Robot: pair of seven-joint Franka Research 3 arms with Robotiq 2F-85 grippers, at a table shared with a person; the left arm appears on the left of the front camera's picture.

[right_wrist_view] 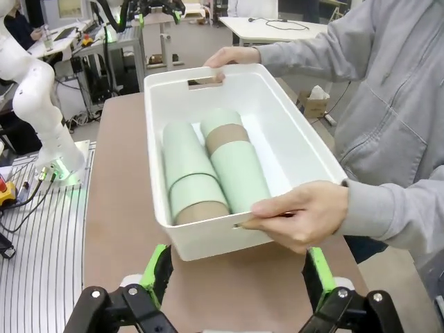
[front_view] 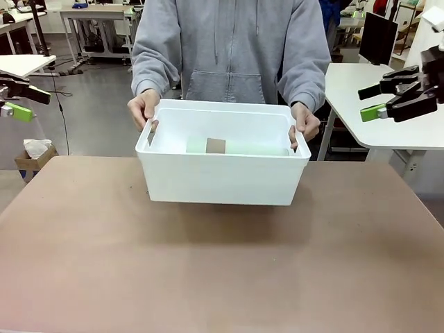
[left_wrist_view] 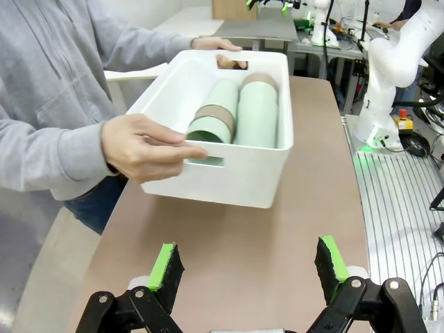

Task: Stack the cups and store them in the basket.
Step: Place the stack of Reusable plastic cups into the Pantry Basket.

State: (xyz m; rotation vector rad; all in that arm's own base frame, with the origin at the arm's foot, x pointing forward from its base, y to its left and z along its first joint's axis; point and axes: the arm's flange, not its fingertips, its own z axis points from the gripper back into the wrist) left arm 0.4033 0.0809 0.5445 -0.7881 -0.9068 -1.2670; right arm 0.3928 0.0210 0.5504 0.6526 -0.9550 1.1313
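So both my grippers are up off the table and doing nothing at the moment. My left gripper [left_wrist_view: 248, 269] has its fingers spread wide with nothing between the green pads [left_wrist_view: 165, 266], and my right gripper [right_wrist_view: 238, 277] is the same, fingers wide apart, nothing pinched.

The basket [front_view: 222, 182] sits well beyond my fingertips on both sides, roughly between the two of them, over the middle of the brown table [front_view: 208, 277]. The person across from me has it by both ends: one hand [left_wrist_view: 146, 147] curled into the slot handle nearest my left fingers, the other hand [right_wrist_view: 305, 214] on the rim nearest my right fingers.

The cups [right_wrist_view: 208, 170] are inside the basket, lying on their sides in two nested stacks next to each other, touching. Mostly mint green with tan-brown ones showing as bands between them. From my right fingers, their length runs straight away from me.
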